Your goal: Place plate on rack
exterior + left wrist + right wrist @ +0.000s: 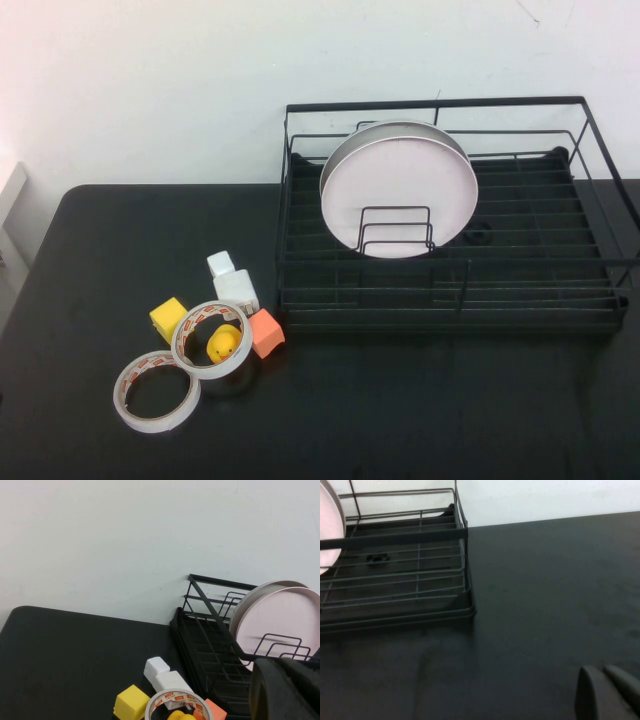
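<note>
The pale pink plate (400, 195) stands upright in the black wire rack (450, 300), leaning among the small wire loops, with a grey-white plate (390, 127) right behind it. Neither arm shows in the high view. In the left wrist view the left gripper (282, 667) is shut and empty, held away from the rack (210, 610) and the pink plate (280, 620). In the right wrist view the right gripper (601, 672) is shut and empty over the bare black table, apart from the rack's corner (462, 530). An edge of the pink plate (327, 535) shows there.
On the black table (400, 410), left of the rack, lie two tape rolls (156, 391) (212, 338), a yellow duck (224, 344) inside one roll, a yellow cube (168, 318), an orange cube (266, 332) and two white blocks (236, 290). A white wall stands behind.
</note>
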Robot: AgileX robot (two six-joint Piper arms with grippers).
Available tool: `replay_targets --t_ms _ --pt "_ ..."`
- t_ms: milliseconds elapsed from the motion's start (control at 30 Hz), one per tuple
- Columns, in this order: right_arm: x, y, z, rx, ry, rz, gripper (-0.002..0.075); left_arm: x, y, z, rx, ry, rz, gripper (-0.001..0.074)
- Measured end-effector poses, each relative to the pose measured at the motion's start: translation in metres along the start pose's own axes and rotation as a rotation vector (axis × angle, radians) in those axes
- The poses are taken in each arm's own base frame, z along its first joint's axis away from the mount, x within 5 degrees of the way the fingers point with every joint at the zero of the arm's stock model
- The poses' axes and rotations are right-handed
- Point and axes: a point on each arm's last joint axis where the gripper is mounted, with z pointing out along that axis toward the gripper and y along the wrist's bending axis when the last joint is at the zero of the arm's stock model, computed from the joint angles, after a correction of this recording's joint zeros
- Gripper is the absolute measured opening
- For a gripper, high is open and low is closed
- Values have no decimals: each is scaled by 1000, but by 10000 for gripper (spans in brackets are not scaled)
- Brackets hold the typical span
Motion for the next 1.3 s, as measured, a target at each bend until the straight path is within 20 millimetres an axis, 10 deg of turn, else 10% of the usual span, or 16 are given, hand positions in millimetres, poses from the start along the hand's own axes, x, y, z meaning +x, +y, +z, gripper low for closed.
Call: replay_targets --t_ms 633,833,1300 --pt "0 0 0 0 0 -2 -2 2 -1 0 16 5 -20 -1" --pt "0 0 0 0 0 -2 -2 20 -4 2 113 -34 228 -1" --pt "0 0 0 0 0 -2 -2 58 17 -11 -150 168 -21 -1"
